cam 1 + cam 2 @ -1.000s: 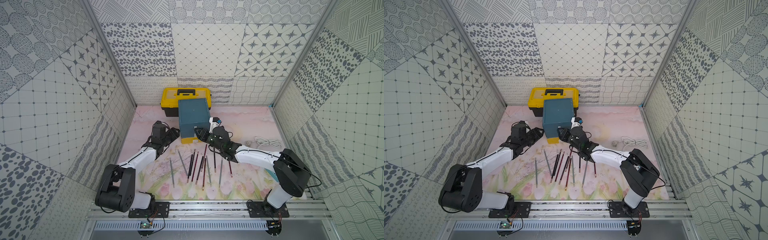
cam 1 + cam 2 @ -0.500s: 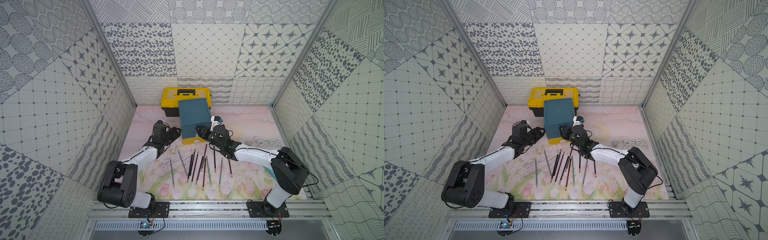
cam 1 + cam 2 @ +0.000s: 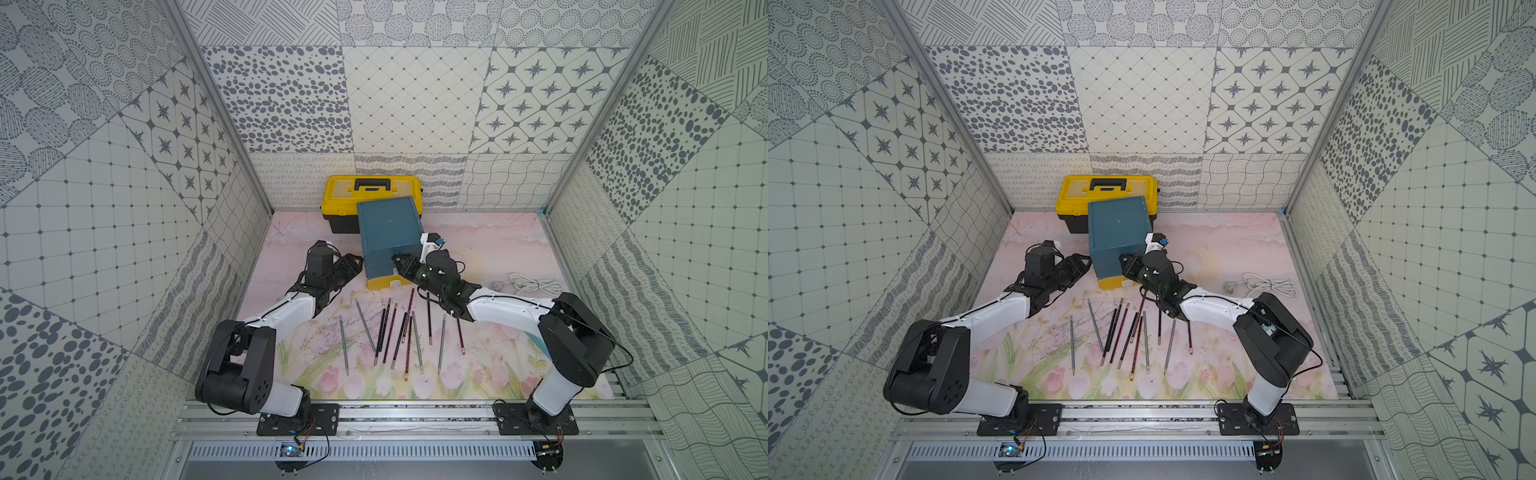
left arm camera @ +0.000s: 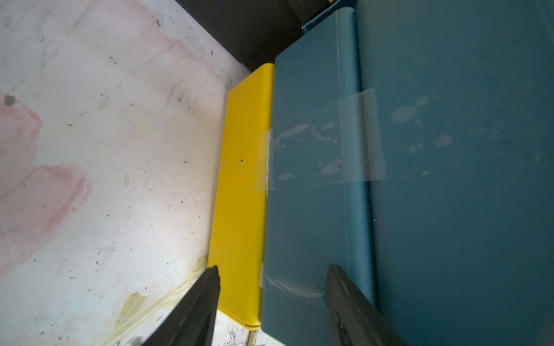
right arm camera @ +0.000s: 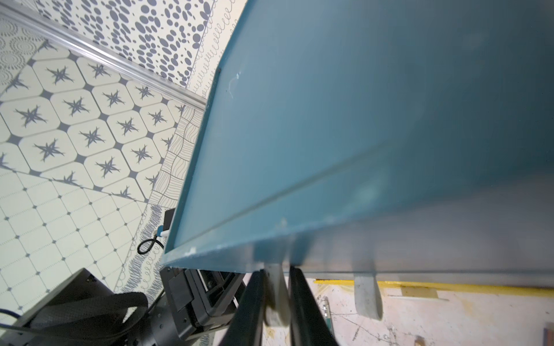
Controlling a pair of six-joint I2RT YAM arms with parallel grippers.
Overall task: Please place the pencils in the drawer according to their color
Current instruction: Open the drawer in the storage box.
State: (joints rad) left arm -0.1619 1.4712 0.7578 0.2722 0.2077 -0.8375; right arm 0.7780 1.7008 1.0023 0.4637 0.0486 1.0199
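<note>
The left arm (image 3: 282, 313) lies low and stretched forward from its base, with the shoulder link folded back over the mount. The left gripper (image 4: 271, 281) at its tip has its two black fingers (image 4: 198, 308) standing well apart. The right arm (image 3: 509, 309) reaches forward and inward across the middle, wrist bent down, and the right gripper (image 5: 277, 278) has its jaws pinched together on a small white tab (image 5: 277, 295), one finger pressed against each side of it.
</note>
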